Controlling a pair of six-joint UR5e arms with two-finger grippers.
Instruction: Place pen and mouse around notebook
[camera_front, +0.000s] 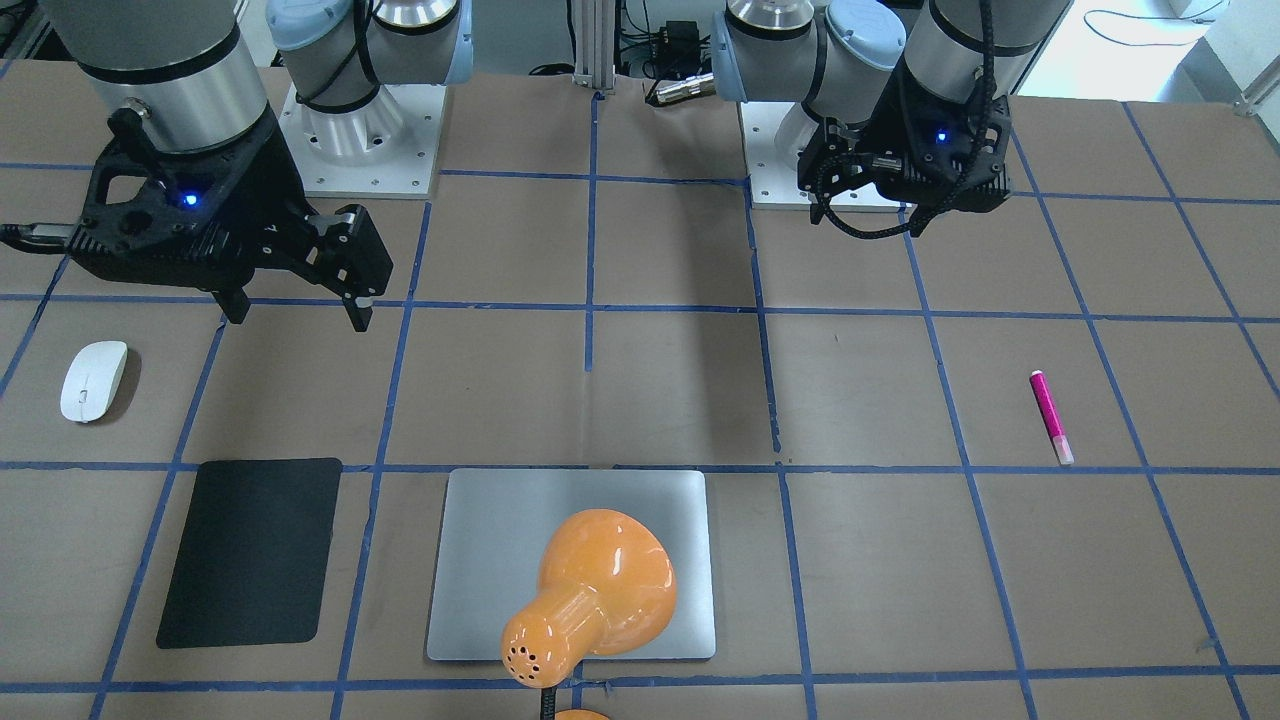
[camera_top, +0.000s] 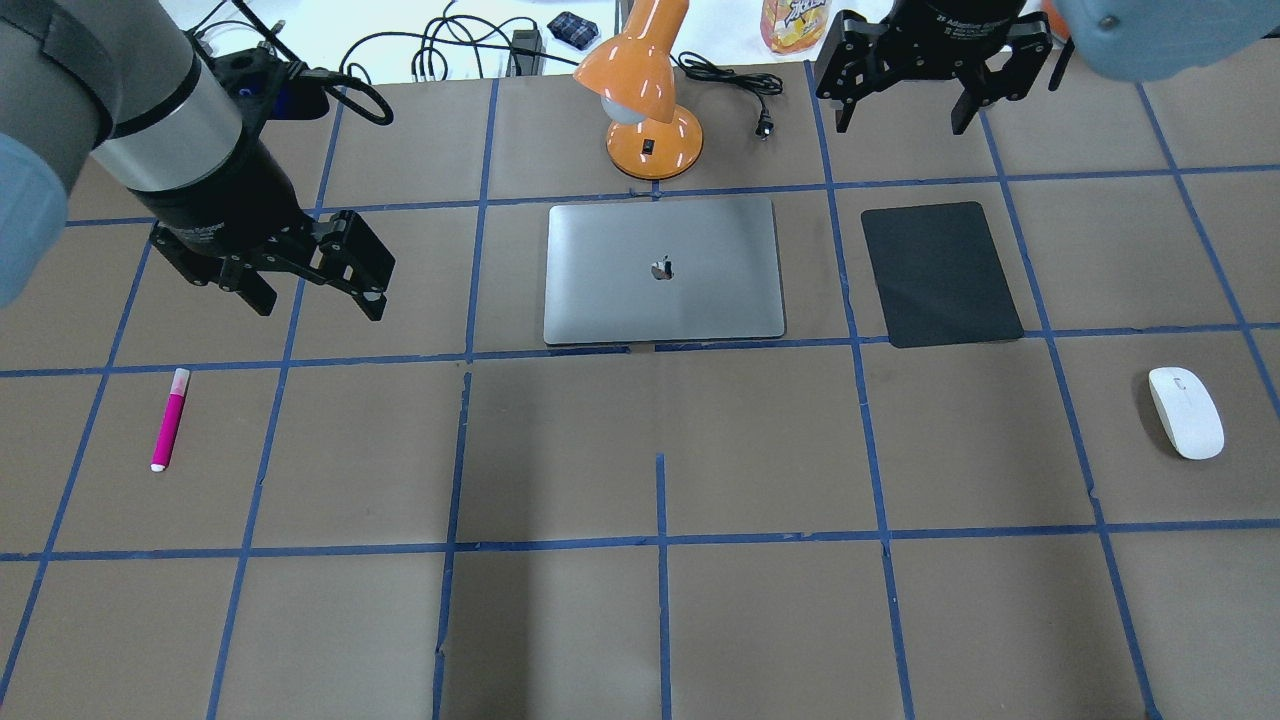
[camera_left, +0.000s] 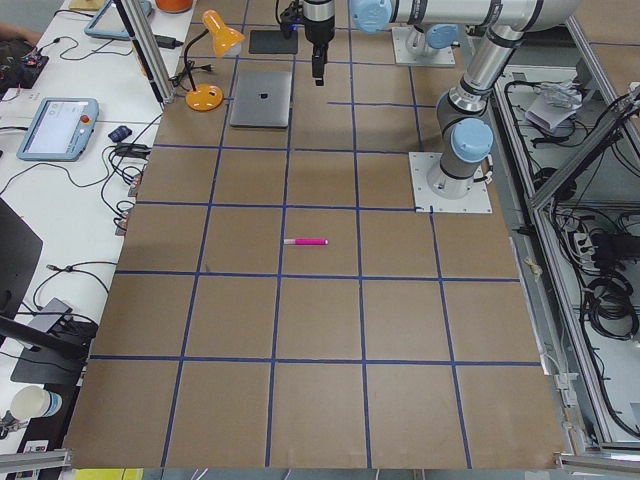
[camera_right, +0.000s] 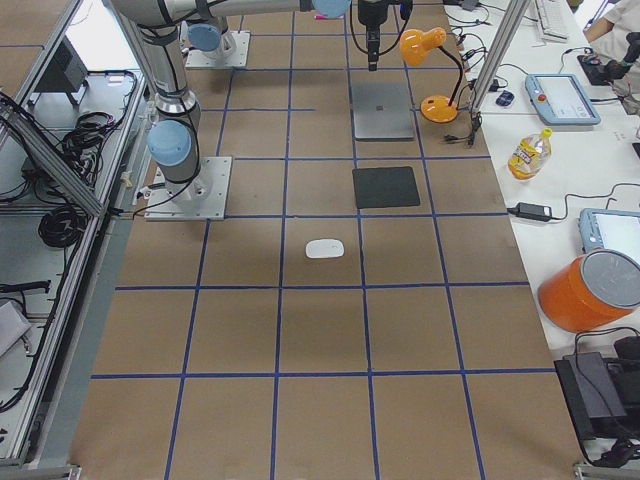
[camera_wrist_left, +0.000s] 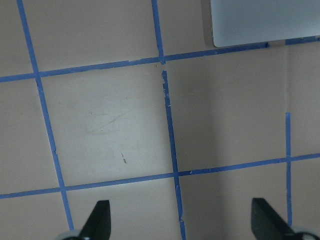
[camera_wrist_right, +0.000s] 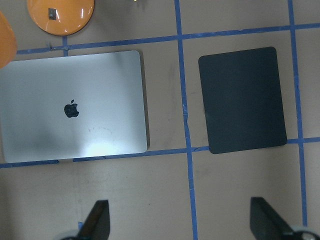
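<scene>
While nothing is gripped, the left tool (camera_top: 318, 303) and right tool (camera_top: 903, 123) hang spread wide, likely readied for pickups. Seen from overhead, the pen (camera_top: 169, 419) lies at the notebook's (camera_top: 662, 270) eight o'clock and the mouse (camera_top: 1186, 412) at four, both well apart from it.

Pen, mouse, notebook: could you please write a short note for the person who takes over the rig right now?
Left gripper: open, empty, above the table on the robot's left.
Right gripper: open, empty, above the table on the robot's right.
Pen: lying flat on the robot's left side, well apart from the notebook.
Mouse: on the robot's right, beyond the black mat, also apart from the notebook.
Done: nothing yet.
Left: pick up pen and mouse and set each beside the notebook.
</scene>
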